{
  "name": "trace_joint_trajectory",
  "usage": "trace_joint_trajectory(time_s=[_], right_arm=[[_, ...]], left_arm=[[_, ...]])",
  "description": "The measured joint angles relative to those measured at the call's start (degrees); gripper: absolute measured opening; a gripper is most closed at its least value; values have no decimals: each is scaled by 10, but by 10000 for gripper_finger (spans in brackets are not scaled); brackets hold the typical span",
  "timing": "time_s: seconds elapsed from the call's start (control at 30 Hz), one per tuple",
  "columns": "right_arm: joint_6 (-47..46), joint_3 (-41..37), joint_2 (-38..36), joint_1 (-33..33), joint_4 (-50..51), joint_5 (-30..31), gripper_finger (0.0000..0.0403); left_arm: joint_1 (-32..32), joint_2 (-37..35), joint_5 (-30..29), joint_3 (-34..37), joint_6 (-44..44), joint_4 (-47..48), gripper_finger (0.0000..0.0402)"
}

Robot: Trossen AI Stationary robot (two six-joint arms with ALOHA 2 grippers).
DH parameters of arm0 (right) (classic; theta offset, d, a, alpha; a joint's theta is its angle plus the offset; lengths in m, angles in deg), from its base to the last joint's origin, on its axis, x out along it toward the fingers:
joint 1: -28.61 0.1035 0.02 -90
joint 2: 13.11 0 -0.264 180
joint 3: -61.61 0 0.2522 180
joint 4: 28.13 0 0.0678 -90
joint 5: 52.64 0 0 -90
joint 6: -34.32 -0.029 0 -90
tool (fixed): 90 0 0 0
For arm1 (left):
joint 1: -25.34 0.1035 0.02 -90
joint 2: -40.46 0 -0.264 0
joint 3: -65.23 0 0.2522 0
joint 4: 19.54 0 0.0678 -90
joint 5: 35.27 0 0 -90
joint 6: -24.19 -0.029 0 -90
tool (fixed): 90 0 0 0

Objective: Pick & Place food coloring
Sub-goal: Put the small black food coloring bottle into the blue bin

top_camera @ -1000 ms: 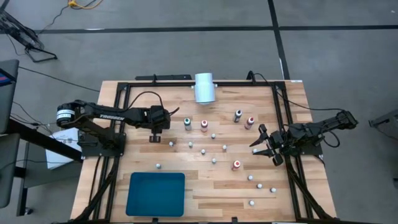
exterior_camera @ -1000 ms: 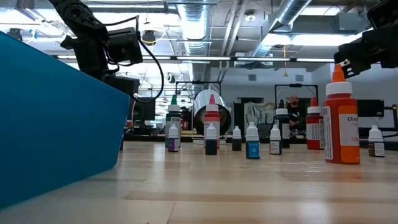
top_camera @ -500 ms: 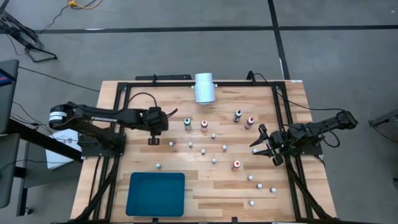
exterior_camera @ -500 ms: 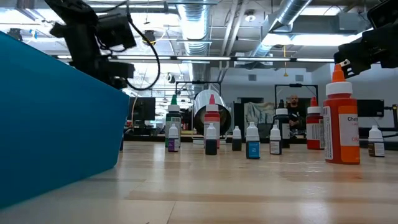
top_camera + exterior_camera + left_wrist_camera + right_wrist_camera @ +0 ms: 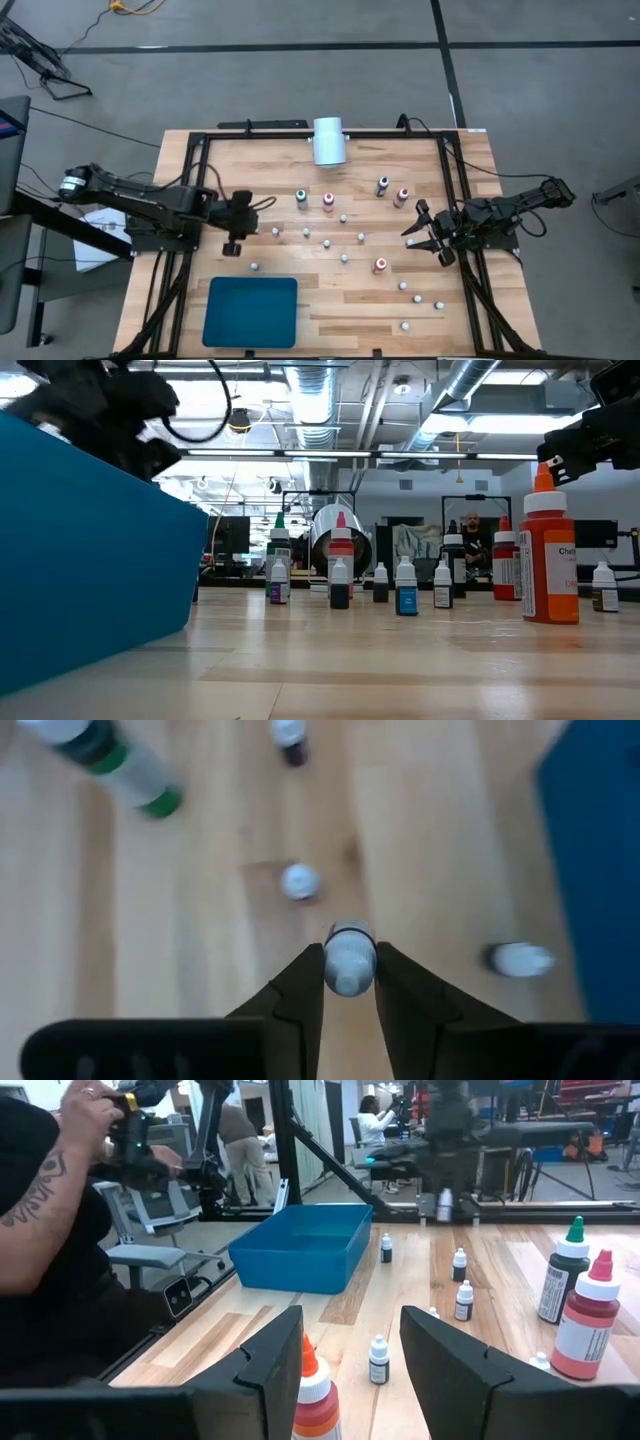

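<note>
My left gripper [image 5: 233,246] hangs over the table's left part, above and beyond the teal tray [image 5: 250,310], shut on one tiny white-capped food coloring bottle [image 5: 350,942]. The right wrist view shows that bottle [image 5: 443,1206] below the gripper, above the wood. Several other small bottles [image 5: 326,243] and a few taller ones [image 5: 328,201] stand upright on their bases mid-table. My right gripper [image 5: 425,232] waits open at the right edge, with an orange-red bottle [image 5: 315,1395] standing ahead of its fingers, untouched. My left gripper pinches the tiny bottle between its two fingertips [image 5: 305,982], one on each side of it, at the white cap end [image 5: 349,970]. The fingers come from above, pointing down. The bottle is lifted clear of the table.
A large white cylinder [image 5: 329,140] lies at the far edge. A black frame rail [image 5: 190,190] runs round the table. A person sits beyond the table's left side [image 5: 50,1230]. Bare wood lies between the tray and the bottles at the near right [image 5: 405,325].
My left gripper has gone toward the table's left and near edges, closer to the teal tray, carrying the tiny bottle clear of the wood. The standing bottles and my right gripper have kept still.
</note>
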Motion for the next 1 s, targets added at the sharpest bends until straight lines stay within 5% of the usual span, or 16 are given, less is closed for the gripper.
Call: trace_joint_trajectory(time_s=[0.2, 0.67, 1.0], right_arm=[[0, 0, 0, 0, 0, 0, 159], [0, 0, 0, 0, 0, 0, 159], [0, 0, 0, 0, 0, 0, 159]], left_arm=[[-80, 36, 0, -58, 44, 27, 74], [-172, 273, -1, -284, -1, 113, 72], [-213, 358, -1, -345, -18, 102, 71]])
